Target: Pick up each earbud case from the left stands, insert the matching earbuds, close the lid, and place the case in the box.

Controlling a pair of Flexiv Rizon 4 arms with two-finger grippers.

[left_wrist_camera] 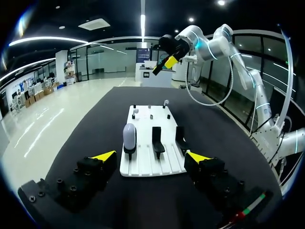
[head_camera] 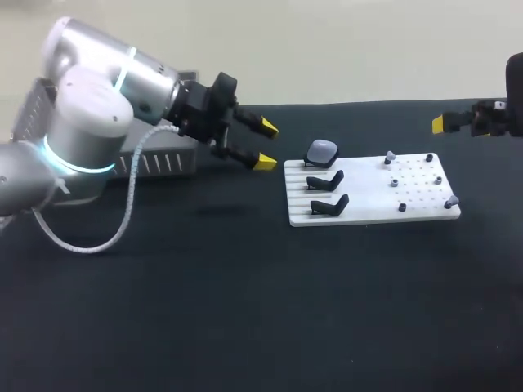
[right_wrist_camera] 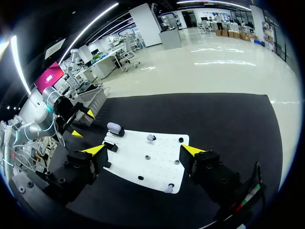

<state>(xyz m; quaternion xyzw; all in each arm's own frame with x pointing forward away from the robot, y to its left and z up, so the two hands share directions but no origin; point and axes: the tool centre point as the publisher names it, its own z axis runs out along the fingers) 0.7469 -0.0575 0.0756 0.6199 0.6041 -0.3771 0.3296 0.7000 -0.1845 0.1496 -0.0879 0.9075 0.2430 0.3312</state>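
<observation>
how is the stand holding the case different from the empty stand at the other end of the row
The loaded stand carries a pale grey earbud case with its lid shut, while the end stand holds nothing. The case hides most of the loaded stand, but the end stand's whole angled shape is in view. Both are black and sit in the same row on the slotted side of the white board.

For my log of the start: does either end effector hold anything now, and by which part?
Nothing is held. The left end effector and the right end effector are both open and empty; the earbud case rests apart from both.
</observation>
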